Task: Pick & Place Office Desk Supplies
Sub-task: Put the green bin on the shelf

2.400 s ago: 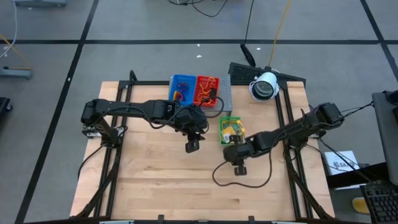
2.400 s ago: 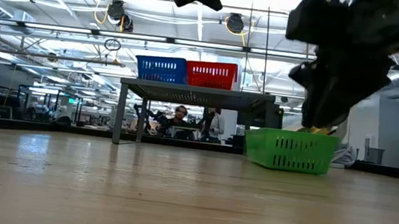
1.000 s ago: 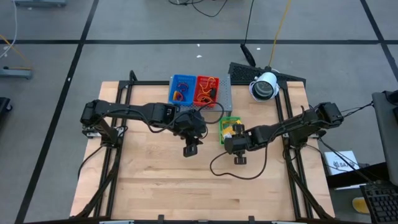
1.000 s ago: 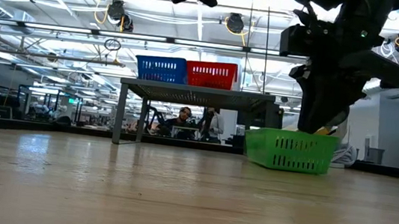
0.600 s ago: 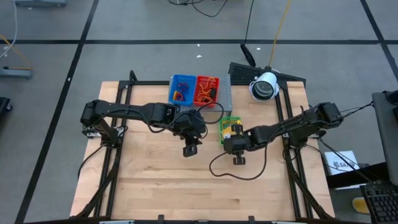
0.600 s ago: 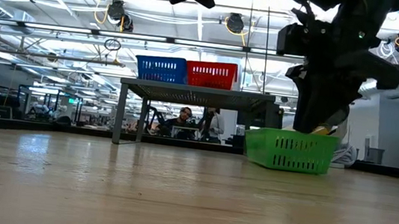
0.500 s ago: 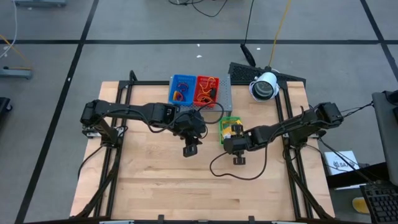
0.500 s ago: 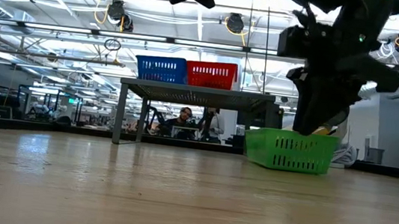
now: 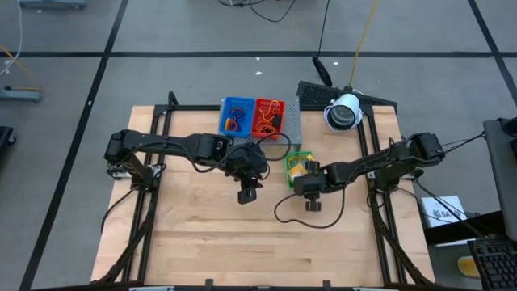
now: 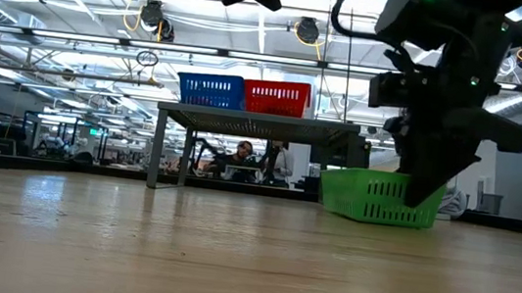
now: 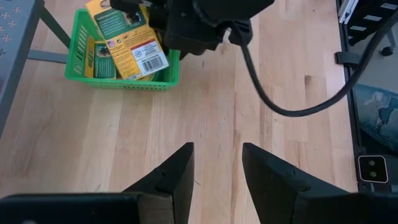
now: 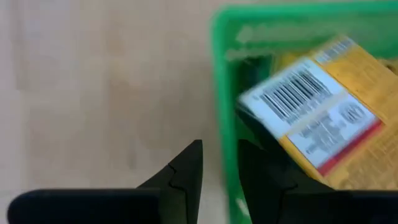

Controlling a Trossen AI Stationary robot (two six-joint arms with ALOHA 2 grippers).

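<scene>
Yellow-and-green packets lie in the green tray, which stands on the table. Rings fill the blue tray and rubber bands the red tray; both sit on the grey shelf. My right gripper is low at the green tray's near right side, open by a narrow gap. My left gripper hangs open over bare wood, left of the green tray. My right gripper points down at the green tray's wall, which shows in the gap between the two fingers. I cannot tell whether either finger touches it.
A black cable hangs in a loop from my right arm, above the wood. A white round device stands at the far right corner. Dark frame rails run along both table sides. Bare wood covers the near half.
My right gripper has shifted a little toward the table's far edge and gone down beside the green tray, now covering the packet tip that showed above the tray's rim in the low view.
</scene>
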